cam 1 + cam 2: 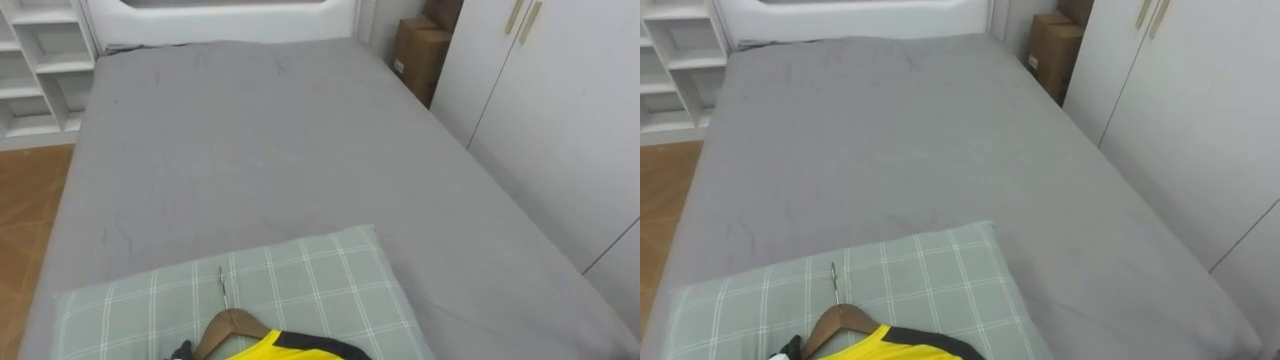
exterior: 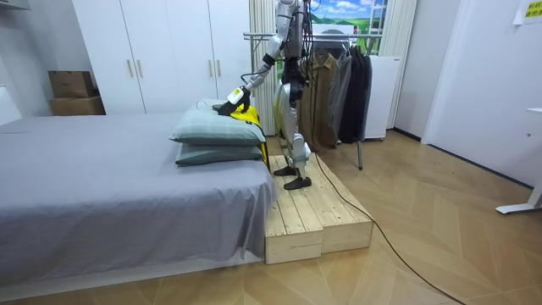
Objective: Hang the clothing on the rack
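Observation:
A wooden hanger (image 1: pixel 232 325) with a metal hook lies on a green checked pillow (image 1: pixel 300 280) at the near end of the bed. A yellow shirt (image 1: pixel 265 350) with dark trim is on it. In the room view the yellow shirt (image 2: pixel 246 114) drapes over the pillow's edge toward the robot. My left hand (image 1: pixel 180 351) is at the hanger's left shoulder. In the room view my left arm reaches out from the wooden platform, with the left hand (image 2: pixel 234 98) at the shirt. A clothes rack (image 2: pixel 339 85) with several dark garments stands behind the robot.
The grey bed (image 1: pixel 260 150) stretches ahead, with a white wardrobe (image 1: pixel 560 100) on its right, cardboard boxes (image 1: pixel 420 55) at the far right corner and white shelves (image 1: pixel 40 60) at the far left. The robot stands on a wooden platform (image 2: pixel 318 216) at the bed's end, above two stacked pillows (image 2: pixel 216 129).

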Robot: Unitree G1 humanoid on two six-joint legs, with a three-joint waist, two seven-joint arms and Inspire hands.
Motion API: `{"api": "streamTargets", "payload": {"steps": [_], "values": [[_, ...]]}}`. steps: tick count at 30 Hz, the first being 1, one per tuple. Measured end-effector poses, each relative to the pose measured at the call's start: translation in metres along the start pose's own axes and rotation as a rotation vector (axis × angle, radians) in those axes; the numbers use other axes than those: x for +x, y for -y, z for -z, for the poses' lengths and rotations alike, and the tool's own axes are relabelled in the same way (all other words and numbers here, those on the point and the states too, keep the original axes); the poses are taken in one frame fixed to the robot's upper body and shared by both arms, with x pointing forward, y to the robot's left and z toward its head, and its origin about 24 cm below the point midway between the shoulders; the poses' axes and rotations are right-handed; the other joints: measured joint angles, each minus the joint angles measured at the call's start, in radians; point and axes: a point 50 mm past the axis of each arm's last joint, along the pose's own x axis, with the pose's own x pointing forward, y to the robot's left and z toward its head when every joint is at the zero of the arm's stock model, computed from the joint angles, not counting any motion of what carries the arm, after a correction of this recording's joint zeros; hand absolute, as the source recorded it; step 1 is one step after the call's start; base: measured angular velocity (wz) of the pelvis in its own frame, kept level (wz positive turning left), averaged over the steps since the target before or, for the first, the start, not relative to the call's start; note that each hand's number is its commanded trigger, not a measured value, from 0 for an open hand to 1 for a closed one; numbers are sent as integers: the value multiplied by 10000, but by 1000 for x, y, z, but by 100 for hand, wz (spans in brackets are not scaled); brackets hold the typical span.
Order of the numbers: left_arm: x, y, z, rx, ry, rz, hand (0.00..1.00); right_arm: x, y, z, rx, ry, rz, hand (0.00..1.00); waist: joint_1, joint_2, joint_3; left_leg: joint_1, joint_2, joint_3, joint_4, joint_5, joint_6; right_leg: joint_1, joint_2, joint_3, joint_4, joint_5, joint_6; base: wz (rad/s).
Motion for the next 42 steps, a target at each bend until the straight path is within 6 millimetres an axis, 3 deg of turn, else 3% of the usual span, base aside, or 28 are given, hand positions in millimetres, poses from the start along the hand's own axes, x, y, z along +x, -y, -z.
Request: {"api": "streamTargets", "payload": {"steps": [17,19,22,23,24,25,26,34,42], "values": [[0,1,-2,32,-77,113,0,0,-3,1,-290,-48,-321,0,-72,104,17,-5,-5,-4,8,1,0,5,-1,49,-2,3,-2,0],[1,0,-4,67,-61,77,0,0,-3,0,-288,-19,-362,0,-95,107,81,-32,-5,-27,-44,0,0,3,-3,23,-14,3,-2,0],[1,-1,-6,136,-55,78,0,0,-3,-2,-328,4,-355,0,-126,131,93,-64,-4,-34,-65,0,0,3,7,27,-86,2,-2,0],[1,0,-6,157,-51,86,10,0,-3,-2,-344,1,-352,0,-150,137,92,-79,-4,-38,-64,0,0,2,7,29,-108,2,-2,0],[1,0,-6,227,-42,97,40,0,-3,-2,-389,3,-351,0,-167,145,94,-98,-4,-33,-59,0,-1,0,8,50,-141,3,-2,0],[1,0,-6,242,-84,106,82,0,-3,0,-434,-65,-373,0,-169,147,94,-95,-3,-20,-46,1,-1,0,10,52,-139,3,-2,0],[1,0,-6,241,-94,111,100,0,-3,0,-460,-77,-378,0,-168,146,89,-92,-3,-22,-29,2,-3,0,13,58,-136,3,-2,0],[6,-14,-8,353,-92,-359,100,0,-3,0,-798,-125,-382,0,-159,111,-20,-59,-14,-22,13,5,-4,24,-2,40,-124,3,-2,0],[8,-20,-4,535,-272,-518,100,0,-3,-1,-720,-126,-384,0,-310,134,-7,-56,-16,-22,16,8,-1,29,-8,20,-116,1,-2,0]]}}
